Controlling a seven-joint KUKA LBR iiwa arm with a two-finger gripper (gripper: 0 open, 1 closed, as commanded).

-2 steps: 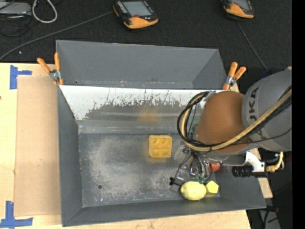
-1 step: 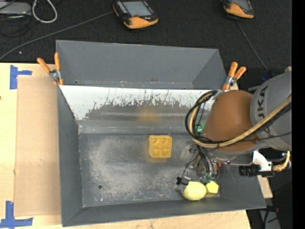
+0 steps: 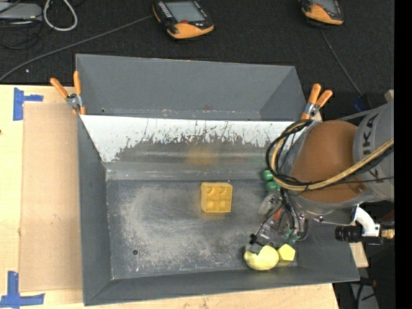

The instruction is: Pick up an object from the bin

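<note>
Looking down into a grey metal bin [image 3: 96, 192], with sloped walls dull and smooth and the floor scuffed pale with fine scratches. Finding near the middle of that floor a yellow plastic building brick [image 3: 216, 198], square, studded on top, lying flat and well apart from everything else. Moving rightward, spotting a small green rounded piece [image 3: 267, 177] by the right wall, partly hidden behind the arm's cables. Noting in the near right corner a pale yellow rounded lump [image 3: 261, 259], smooth and soft-looking, and touching its right side a small yellow blocky piece [image 3: 287, 253].

Seeing the gripper [image 3: 273, 237] hanging low just above that lump and that blocky piece, dark and thin among wires. Not being able to tell how far open, nor whether touching or holding either piece. Tracing upward to a brown-orange rounded cover [image 3: 325, 153] on the wrist, looped with black and tan cables.

Beyond the bin's far wall, seeing a black matte floor [image 3: 244, 37] crossed by thin cords, bearing an orange-and-black handheld unit [image 3: 183, 18] and, further right, a second handheld unit [image 3: 320, 6].
</note>
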